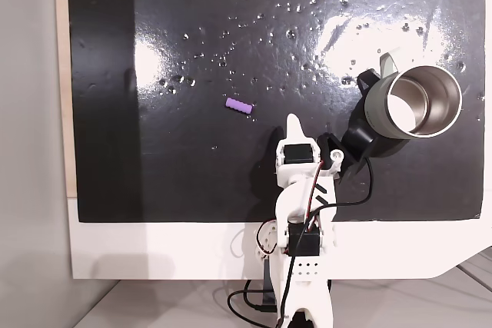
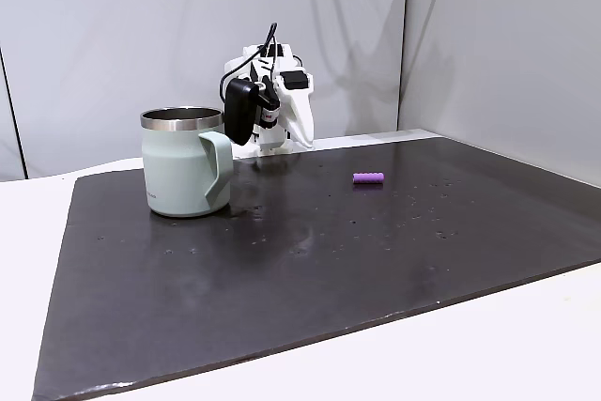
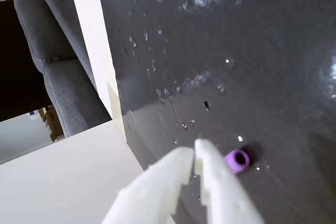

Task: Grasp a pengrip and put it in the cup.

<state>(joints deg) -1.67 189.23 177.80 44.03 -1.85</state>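
The purple ribbed pengrip lies flat on the black mat, left of centre in a fixed view; it also shows as pengrip and end-on as pengrip. The grey-green cup with its steel inside stands upright at the mat's right side, seen as cup with its handle toward the camera. My white gripper hangs shut and empty between the two, a short way from the pengrip. In the wrist view the gripper has its tips together just left of the pengrip, not touching it.
The black mat is glossy with small drops and glare spots, and lies on a white table. My arm's base and cables sit at the table's near edge. A grey upholstered seat shows beyond the table.
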